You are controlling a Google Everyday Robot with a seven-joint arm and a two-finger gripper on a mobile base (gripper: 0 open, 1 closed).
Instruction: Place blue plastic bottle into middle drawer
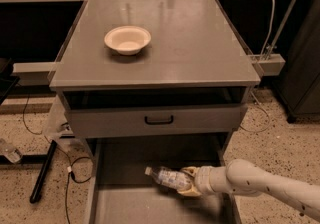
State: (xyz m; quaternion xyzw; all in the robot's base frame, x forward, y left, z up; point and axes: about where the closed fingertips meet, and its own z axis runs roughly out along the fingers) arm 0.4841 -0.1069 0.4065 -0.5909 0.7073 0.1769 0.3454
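The blue plastic bottle [167, 178] lies on its side, white cap pointing left, held low over the grey floor of the open middle drawer [130, 205]. My gripper [187, 182] comes in from the right on a white arm and is shut on the bottle's base end. The bottle sits just above the drawer floor, near its right half; I cannot tell whether it touches the floor.
A cream bowl [127, 39] sits on the grey cabinet top [200, 43]. The closed drawer front with a black handle [159, 119] is right above the open drawer. Cables and a black bar [42, 170] lie on the speckled floor at left.
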